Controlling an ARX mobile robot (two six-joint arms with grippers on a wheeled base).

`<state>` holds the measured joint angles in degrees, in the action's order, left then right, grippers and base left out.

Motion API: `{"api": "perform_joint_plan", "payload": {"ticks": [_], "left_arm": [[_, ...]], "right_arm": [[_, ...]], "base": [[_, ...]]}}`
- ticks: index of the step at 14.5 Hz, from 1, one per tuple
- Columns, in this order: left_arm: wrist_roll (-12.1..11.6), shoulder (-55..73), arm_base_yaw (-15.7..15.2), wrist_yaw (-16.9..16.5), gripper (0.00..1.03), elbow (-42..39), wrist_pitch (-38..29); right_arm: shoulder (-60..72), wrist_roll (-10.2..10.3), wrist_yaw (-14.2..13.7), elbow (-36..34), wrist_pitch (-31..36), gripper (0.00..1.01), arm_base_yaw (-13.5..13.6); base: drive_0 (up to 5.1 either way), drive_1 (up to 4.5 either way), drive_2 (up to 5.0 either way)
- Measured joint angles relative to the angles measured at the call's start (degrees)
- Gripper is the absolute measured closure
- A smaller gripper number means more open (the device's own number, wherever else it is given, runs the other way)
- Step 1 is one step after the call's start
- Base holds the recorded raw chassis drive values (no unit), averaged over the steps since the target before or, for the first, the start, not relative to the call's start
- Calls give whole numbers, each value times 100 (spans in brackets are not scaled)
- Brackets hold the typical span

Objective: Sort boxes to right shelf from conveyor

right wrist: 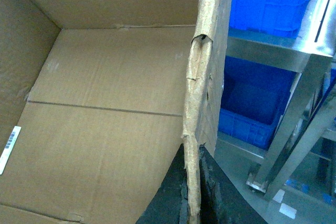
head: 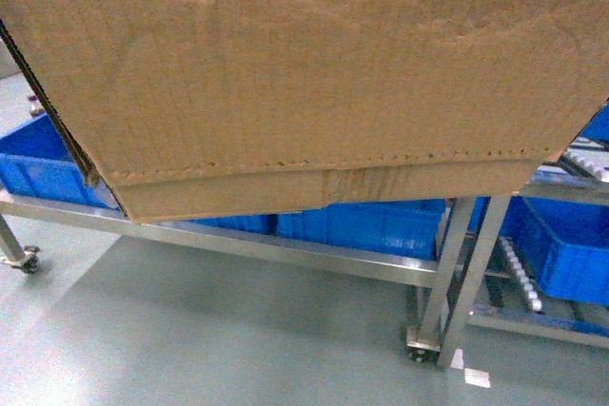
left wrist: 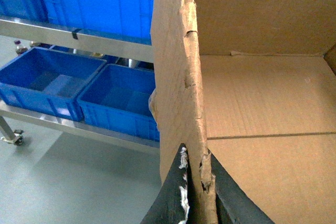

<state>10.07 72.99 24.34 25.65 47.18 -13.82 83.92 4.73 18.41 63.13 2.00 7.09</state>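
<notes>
One of the boxes, a large brown cardboard carton (head: 304, 73), is held up off the floor and fills the top of the head view. A perforated line runs near its base. My left gripper (left wrist: 197, 182) is shut on the carton's ragged left wall (left wrist: 181, 77), one finger inside and one outside. My right gripper (right wrist: 193, 182) is shut on the torn right wall (right wrist: 207, 66) the same way. The open carton's inside (right wrist: 105, 103) holds nothing. The right shelf (head: 442, 273), shiny steel with slanted posts and white rollers, stands low on the right behind the carton. The conveyor is out of view.
Blue plastic crates (head: 38, 164) sit on a steel rack's rail (head: 238, 240) behind the carton, and more blue crates (head: 571, 254) sit in the right shelf. A caster (head: 29, 259) stands at far left. Grey floor (head: 238, 330) lies below the carton. A barcode label (right wrist: 9, 142) sticks inside the carton.
</notes>
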Motion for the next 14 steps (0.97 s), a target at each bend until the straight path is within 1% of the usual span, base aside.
{"api": "perform_joint_plan", "payload": {"ticks": [11, 13, 14], "left_arm": [[0, 0, 0, 0, 100, 0, -2], [0, 0, 0, -7, 100, 0, -22], [0, 0, -35, -4, 100, 0, 26]], "right_arm": [[0, 0, 0, 0, 2, 99, 0], [0, 0, 0, 0, 17, 99, -4], [4, 0, 2, 0, -7, 99, 15]], "base": [[-133, -133, -133], [0, 0, 0], [384, -469, 92]]}}
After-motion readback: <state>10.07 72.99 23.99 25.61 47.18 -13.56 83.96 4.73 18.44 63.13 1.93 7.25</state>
